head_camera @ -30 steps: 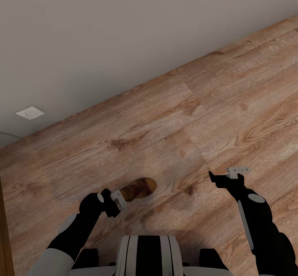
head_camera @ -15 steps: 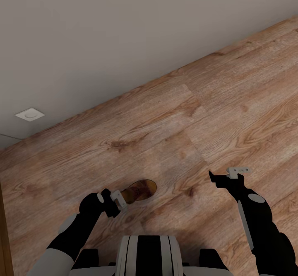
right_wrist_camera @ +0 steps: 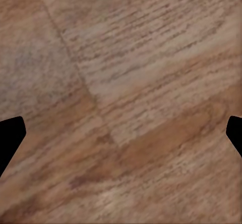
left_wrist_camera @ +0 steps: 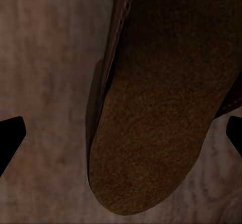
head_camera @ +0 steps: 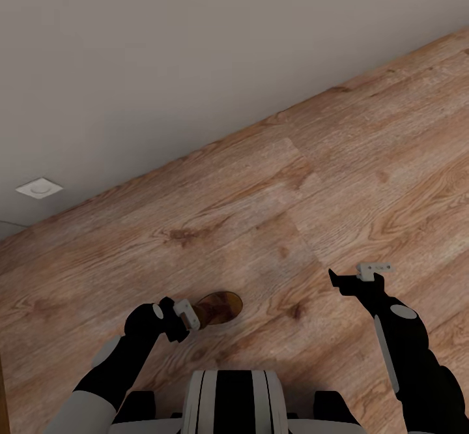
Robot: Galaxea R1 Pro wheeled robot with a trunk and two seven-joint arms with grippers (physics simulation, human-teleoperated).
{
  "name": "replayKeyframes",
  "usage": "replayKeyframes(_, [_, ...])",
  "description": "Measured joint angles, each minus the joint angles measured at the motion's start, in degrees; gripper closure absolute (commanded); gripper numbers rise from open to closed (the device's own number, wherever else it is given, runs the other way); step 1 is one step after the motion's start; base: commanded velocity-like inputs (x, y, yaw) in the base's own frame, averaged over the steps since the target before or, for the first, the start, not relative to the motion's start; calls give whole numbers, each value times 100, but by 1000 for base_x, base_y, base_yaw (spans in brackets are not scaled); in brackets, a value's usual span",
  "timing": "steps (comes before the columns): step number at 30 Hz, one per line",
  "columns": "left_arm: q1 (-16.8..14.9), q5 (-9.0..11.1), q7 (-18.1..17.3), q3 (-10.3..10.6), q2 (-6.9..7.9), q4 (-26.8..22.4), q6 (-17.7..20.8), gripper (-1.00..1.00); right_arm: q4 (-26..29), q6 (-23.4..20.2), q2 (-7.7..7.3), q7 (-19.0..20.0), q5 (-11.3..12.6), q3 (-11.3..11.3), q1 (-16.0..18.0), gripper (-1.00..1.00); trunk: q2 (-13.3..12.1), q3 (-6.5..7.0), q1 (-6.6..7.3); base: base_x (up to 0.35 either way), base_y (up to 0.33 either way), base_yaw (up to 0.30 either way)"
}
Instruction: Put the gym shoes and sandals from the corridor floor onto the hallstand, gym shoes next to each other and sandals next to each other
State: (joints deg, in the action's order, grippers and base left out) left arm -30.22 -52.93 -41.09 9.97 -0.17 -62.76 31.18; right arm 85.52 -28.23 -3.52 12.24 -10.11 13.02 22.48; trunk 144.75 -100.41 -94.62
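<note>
Reaching for one sandal [head_camera: 220,307] to grasp it looks like the step in hand: it still lies on the corridor floor [head_camera: 339,160]. Left gripper [head_camera: 185,315] jaws are wide open around the sandal; right gripper [head_camera: 359,275] jaws stand apart, empty. Up close, the left wrist view adds the cork-like footbed [left_wrist_camera: 156,148] and stitched edge.

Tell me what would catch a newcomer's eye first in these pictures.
The brown sandal stands out first, lying by the left gripper on the wood-plank floor; the left wrist view shows its tan footbed up close between the fingertips. Next come the right gripper, open over bare planks, and the plain grey wall with a small white plate on it.
</note>
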Motion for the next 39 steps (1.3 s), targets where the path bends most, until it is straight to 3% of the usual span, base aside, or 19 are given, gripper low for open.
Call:
replayKeyframes(18, [0, 0, -9, 1, 1, 8, 0, -100, 1, 0, 0, 0, 0, 0, 0, -100, 0, 0, 0, 4, -2, 0])
replayKeyframes(35, [0, 0, -9, -13, 3, 9, 0, -100, 1, 0, 0, 0, 0, 0, 0, -100, 23, -376, -44, 0, 0, 0])
replayKeyframes(39, [0, 1, -7, -20, 5, 9, 0, -100, 2, 0, 0, 0, 0, 0, 0, -100, 23, -377, -44, 0, 0, 0])
